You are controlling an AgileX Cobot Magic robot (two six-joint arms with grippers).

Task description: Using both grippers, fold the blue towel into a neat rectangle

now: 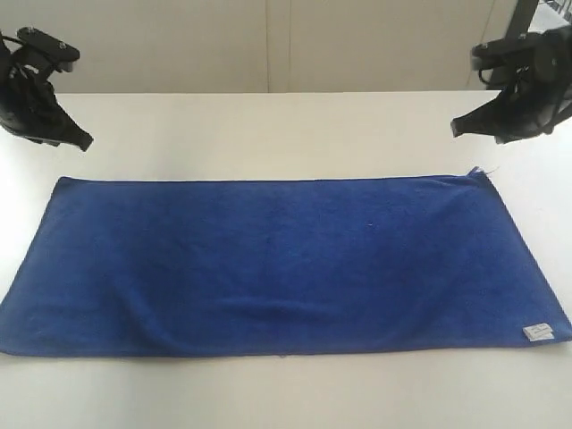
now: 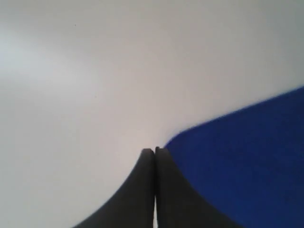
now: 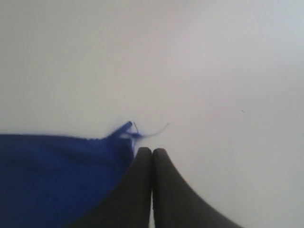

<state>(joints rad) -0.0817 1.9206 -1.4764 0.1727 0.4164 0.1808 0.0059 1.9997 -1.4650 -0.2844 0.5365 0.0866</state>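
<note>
Fingers (image 2: 142,190) on left gripper (image 1: 85,141) and right gripper (image 1: 456,129) are closed together, empty. Towel (image 1: 277,259) is spread flat, one corner near each pair of fingertips. Corners may be missed or bunched if approached unopened.

Large deep-blue rectangular terry towel (image 1: 277,268) lies flat on white table top (image 1: 268,125), long side running 9 to 3 o'clock, covering centre and 6 o'clock part. Small white label (image 1: 538,332) on towel corner at 4 o'clock. Left black finger gripper (image 1: 85,141) at 10 o'clock over bare table, near towel's far corner. Right black finger gripper (image 1: 456,128) at 2 o'clock, near the other far corner, both apart from the cloth
</note>
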